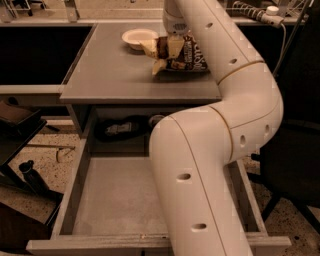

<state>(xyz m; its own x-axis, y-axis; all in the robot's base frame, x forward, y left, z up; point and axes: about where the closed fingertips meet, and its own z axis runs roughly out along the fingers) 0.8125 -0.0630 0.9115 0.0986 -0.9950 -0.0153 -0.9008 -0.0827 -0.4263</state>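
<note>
My gripper is over the back of the grey counter top, at the end of the white arm that fills the right half of the camera view. It is shut on a brown chip bag, which sticks out to the right of the pale fingers. The bag's lower edge is at or just above the counter surface; I cannot tell whether it touches. A white bowl sits on the counter just to the left of the gripper.
Below the counter a grey drawer is pulled open toward me, with dark objects at its back. A black bottle lies on the floor at left. A power strip sits at top right.
</note>
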